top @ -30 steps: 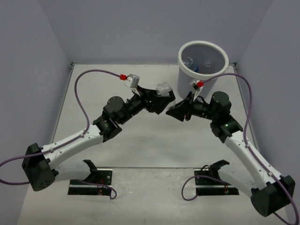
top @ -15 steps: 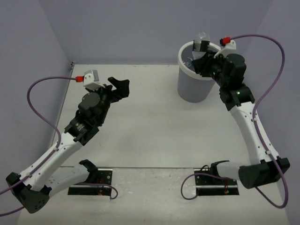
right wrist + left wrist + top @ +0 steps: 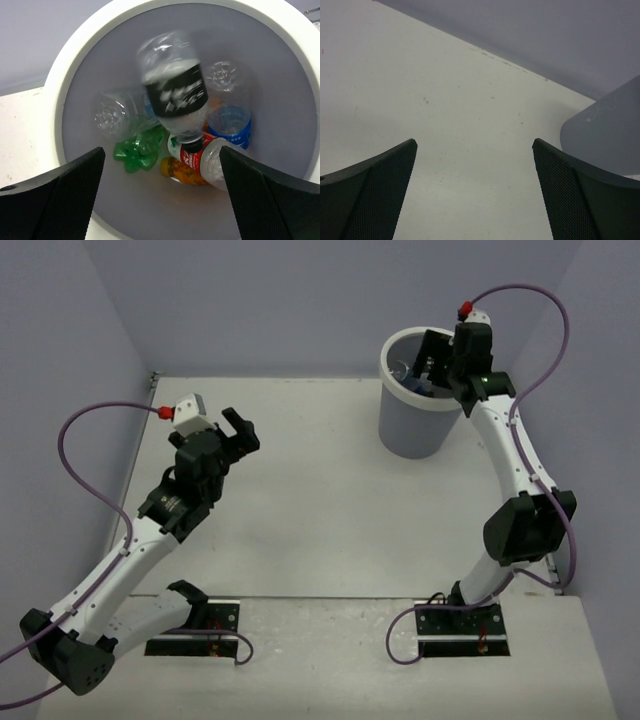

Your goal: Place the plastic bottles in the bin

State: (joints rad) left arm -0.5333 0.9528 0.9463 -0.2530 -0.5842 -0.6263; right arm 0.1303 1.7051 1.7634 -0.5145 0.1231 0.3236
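My right gripper [image 3: 432,360] hangs open over the bin [image 3: 398,378], nothing between its fingers [image 3: 55,200]. Just below it, inside the bin [image 3: 62,80], a dark-labelled bottle [image 3: 175,95] is blurred and free of the jaws. Under it lie a clear bottle with a blue label [image 3: 229,120], another clear bottle [image 3: 116,114], a crushed green one [image 3: 139,149], a red-labelled one [image 3: 202,157] and an orange one [image 3: 181,171]. My left gripper [image 3: 238,430] is open and empty above the bare table, far left of the bin; its wrist view shows the bin's grey wall [image 3: 605,132] at the right.
Grey walls close the table on three sides. The bin stands in the far right corner. Two black mounting plates [image 3: 195,630] lie at the near edge, with purple cables looping off both arms.
The right arm carried the dark-labelled bottle from the table's middle up over the bin and opened; the bottle now drops inside. The left arm drew back to the left, open.
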